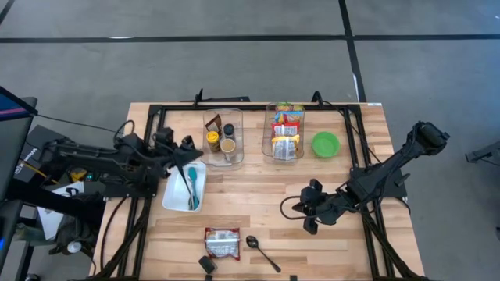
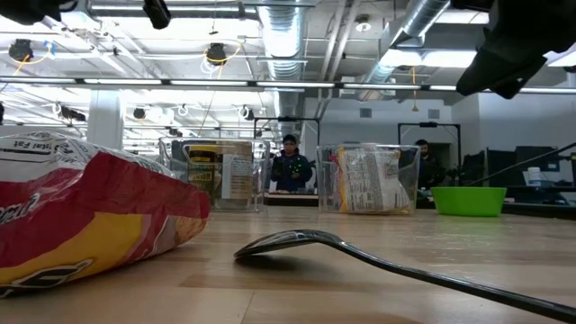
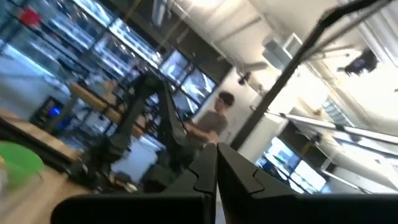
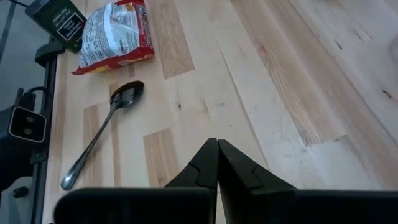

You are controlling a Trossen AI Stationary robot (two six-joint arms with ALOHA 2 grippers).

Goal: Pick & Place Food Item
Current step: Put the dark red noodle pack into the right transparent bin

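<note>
From above you see the white tray (image 1: 173,195) holding a teal spoon (image 1: 191,186); the low camera misses it. One clear bin (image 1: 224,137) holds jars, the other bin (image 1: 283,131) holds packets. Your food packet (image 1: 222,242) lies near the front edge, beside the black spoon (image 1: 262,250). The left gripper (image 1: 186,145) and right gripper (image 1: 311,215) are both closed tight, holding nothing.

a black spoon (image 1: 262,251) lies on the table (image 1: 258,199); a green bowl (image 1: 326,144) sits near the far edge.
</note>
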